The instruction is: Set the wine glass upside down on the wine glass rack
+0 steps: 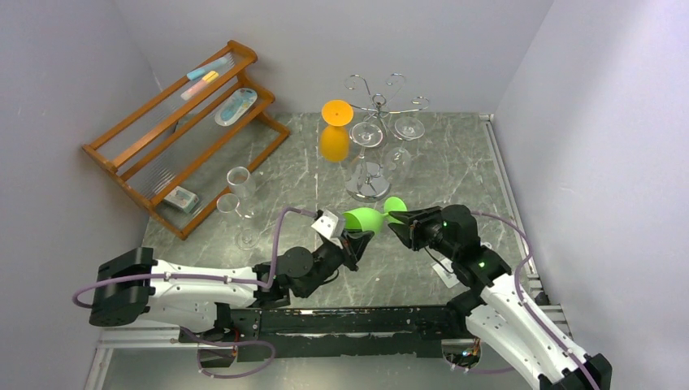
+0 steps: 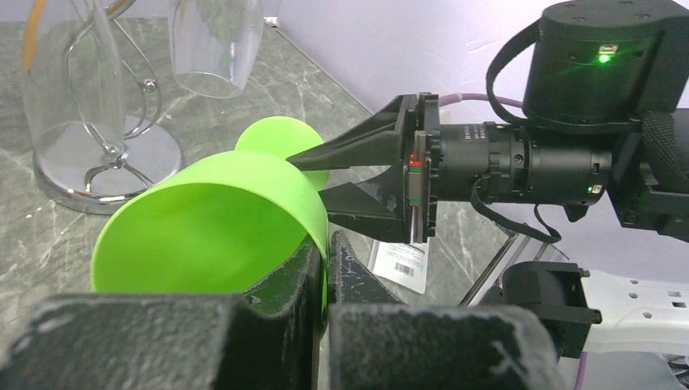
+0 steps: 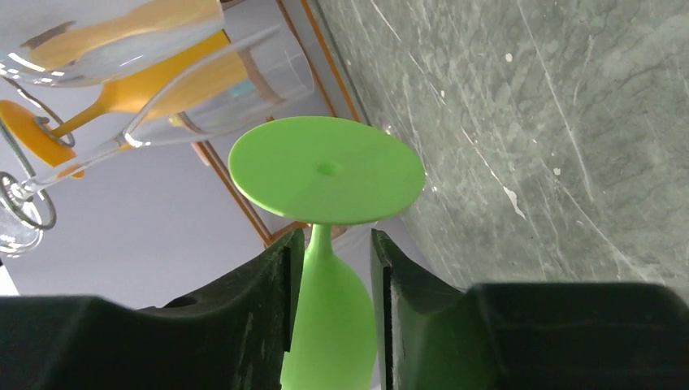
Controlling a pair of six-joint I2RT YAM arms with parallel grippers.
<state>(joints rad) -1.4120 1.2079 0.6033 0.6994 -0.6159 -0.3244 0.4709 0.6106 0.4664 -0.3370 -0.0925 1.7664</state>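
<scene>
A bright green wine glass (image 1: 364, 218) lies sideways in the air between my two grippers, in front of the silver wire rack (image 1: 376, 104). My left gripper (image 1: 356, 238) is shut on the rim of its bowl; the left wrist view shows one finger inside the bowl (image 2: 211, 219) and one outside (image 2: 327, 244). My right gripper (image 1: 396, 223) is open, a finger on each side of the stem just below the foot (image 3: 329, 171), with gaps on both sides (image 3: 331, 244). An orange glass (image 1: 335, 130) and two clear glasses (image 1: 367, 134) hang upside down on the rack.
The rack's chrome base (image 1: 367, 188) stands just beyond the green glass. An orange-brown wooden shelf (image 1: 187, 130) stands at the back left. Clear glasses (image 1: 240, 183) stand on the marble table to the left. A white barcode tag (image 1: 445, 276) lies near the right arm.
</scene>
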